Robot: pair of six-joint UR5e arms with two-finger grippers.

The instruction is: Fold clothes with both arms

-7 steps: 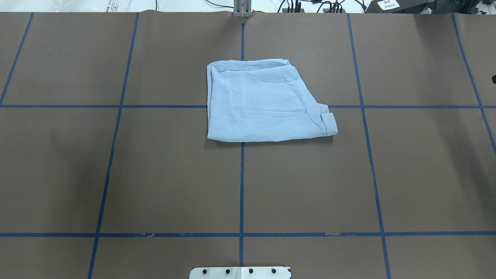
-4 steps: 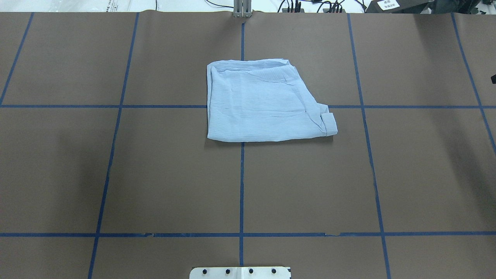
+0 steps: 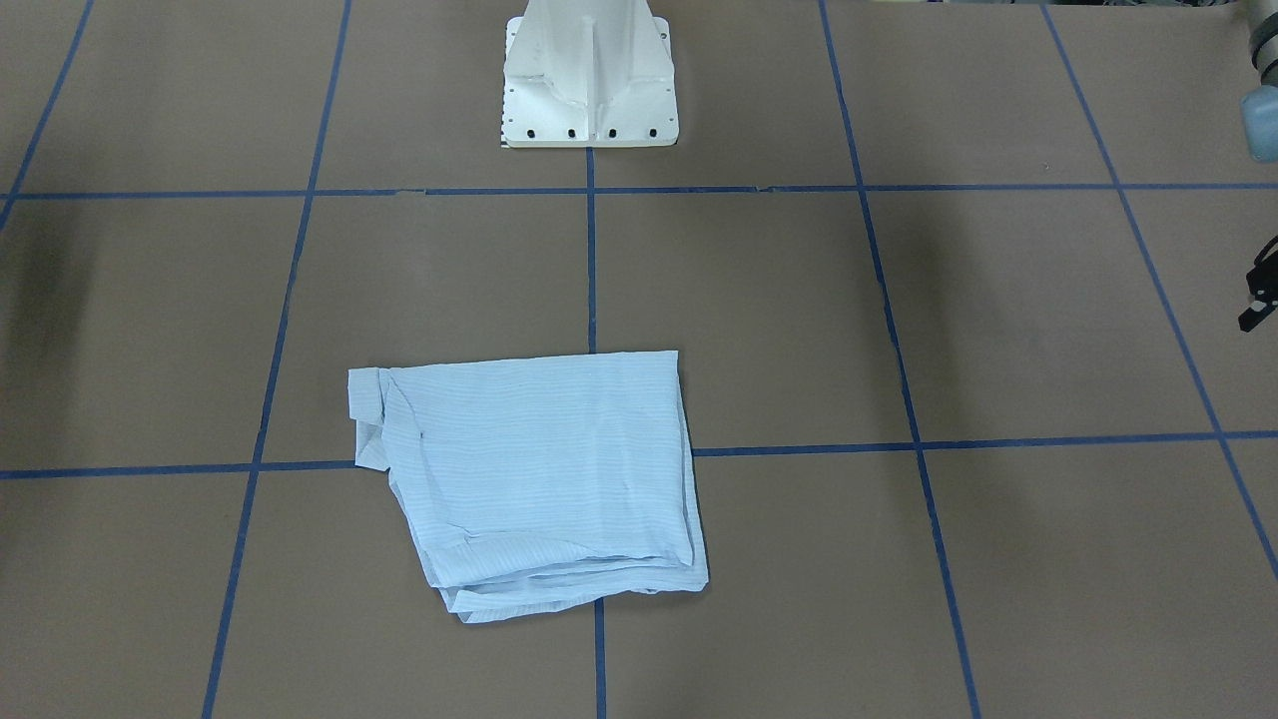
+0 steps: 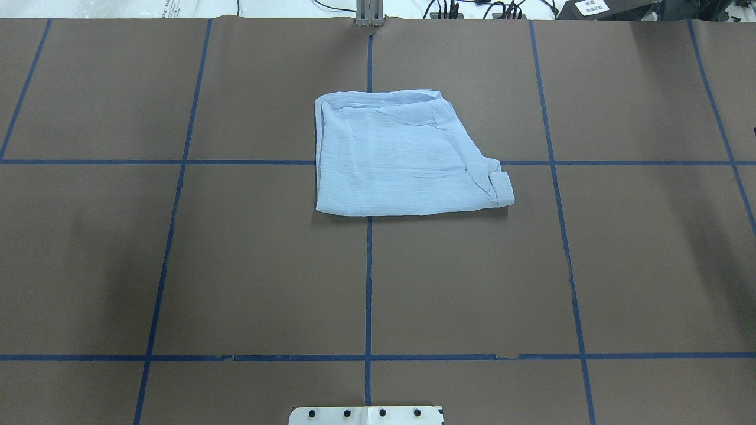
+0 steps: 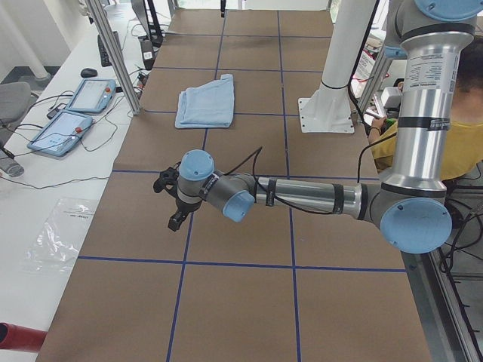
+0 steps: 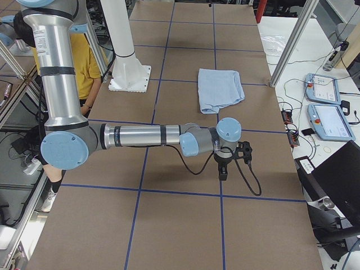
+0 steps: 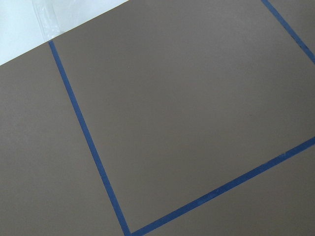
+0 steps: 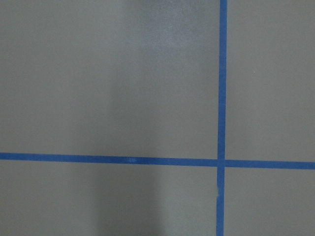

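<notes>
Light blue shirt, folded into a rough, layered square, flat on the brown counter. Sits over the crossing of two blue tape lines, on the side far from the white pedestal, with a cuff poking out at one near corner. Clear of both arms.

At the counter's left end, the left arm stretched out low, well apart from the shirt; left pincer pointing down over bare paper, too small and side-on to tell whether apart or together.

At the right end, the right arm in the same low reach; right pincer pointing down, again cannot tell its state.

In both wrist views, only brown paper and tape, plus a white surface and clear plastic at the left view's top-left corner.
</notes>
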